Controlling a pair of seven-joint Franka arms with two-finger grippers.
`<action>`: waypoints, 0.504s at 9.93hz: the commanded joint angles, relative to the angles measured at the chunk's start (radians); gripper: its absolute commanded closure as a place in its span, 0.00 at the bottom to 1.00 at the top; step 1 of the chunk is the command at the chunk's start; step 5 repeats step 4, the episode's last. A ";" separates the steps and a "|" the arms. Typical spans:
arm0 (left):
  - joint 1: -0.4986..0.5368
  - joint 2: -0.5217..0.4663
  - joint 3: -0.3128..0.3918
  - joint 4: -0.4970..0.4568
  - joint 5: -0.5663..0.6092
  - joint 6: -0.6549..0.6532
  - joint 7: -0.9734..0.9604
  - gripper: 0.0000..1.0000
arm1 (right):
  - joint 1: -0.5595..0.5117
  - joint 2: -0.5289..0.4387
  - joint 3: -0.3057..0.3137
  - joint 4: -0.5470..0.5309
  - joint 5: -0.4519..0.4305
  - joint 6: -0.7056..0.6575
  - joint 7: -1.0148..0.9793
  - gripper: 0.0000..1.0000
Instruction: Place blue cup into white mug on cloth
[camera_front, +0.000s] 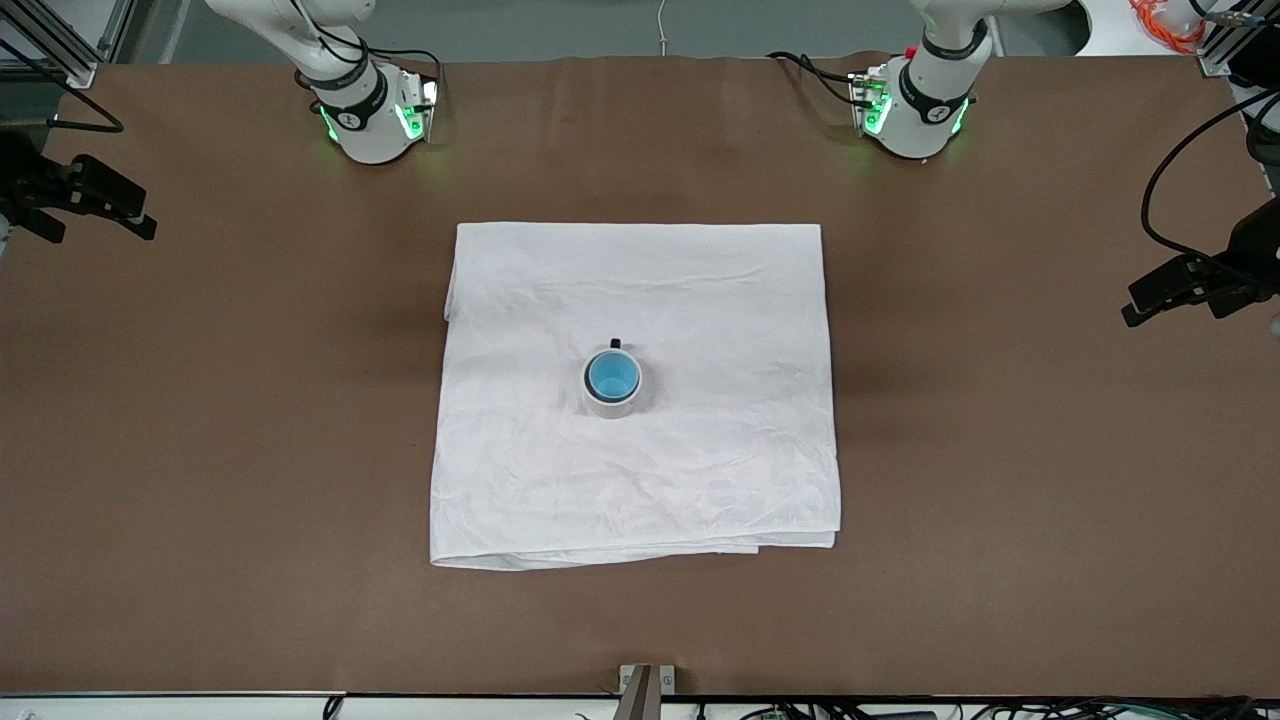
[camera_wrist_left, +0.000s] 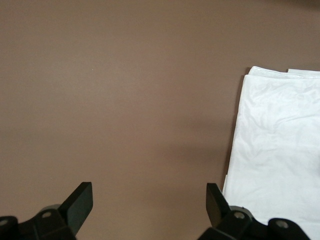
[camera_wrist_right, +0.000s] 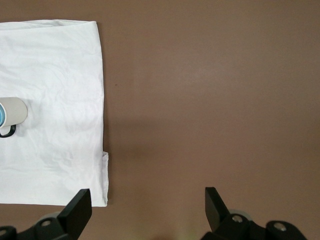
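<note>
Blue cup (camera_front: 612, 376) sits upright inside white mug (camera_front: 611, 385) mid-cloth (camera_front: 700, 300); left gripper (camera_wrist_left: 147, 210) and right gripper (camera_wrist_right: 146, 210), both wide open and empty, hang over bare table (camera_front: 200, 450) at opposite ends, neither nearer.

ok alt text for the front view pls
A light-blue cup sits inside a cream-white mug with a black handle, on a wrinkled white cloth mid-table. Both arms wait apart at the table's ends, left gripper and right gripper open, over bare brown table.

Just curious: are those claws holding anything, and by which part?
Nothing is held. The left gripper and right gripper are open over bare table.
</note>
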 joint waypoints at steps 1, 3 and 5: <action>0.011 0.037 -0.009 0.073 -0.001 -0.016 0.002 0.00 | -0.017 0.002 0.013 0.012 0.007 -0.013 -0.011 0.00; 0.008 0.034 -0.006 0.073 0.005 -0.019 0.003 0.00 | -0.018 0.002 0.013 0.012 0.007 -0.012 -0.010 0.00; 0.009 0.029 -0.007 0.072 0.005 -0.021 0.006 0.00 | -0.018 0.002 0.013 0.012 0.007 -0.012 -0.010 0.00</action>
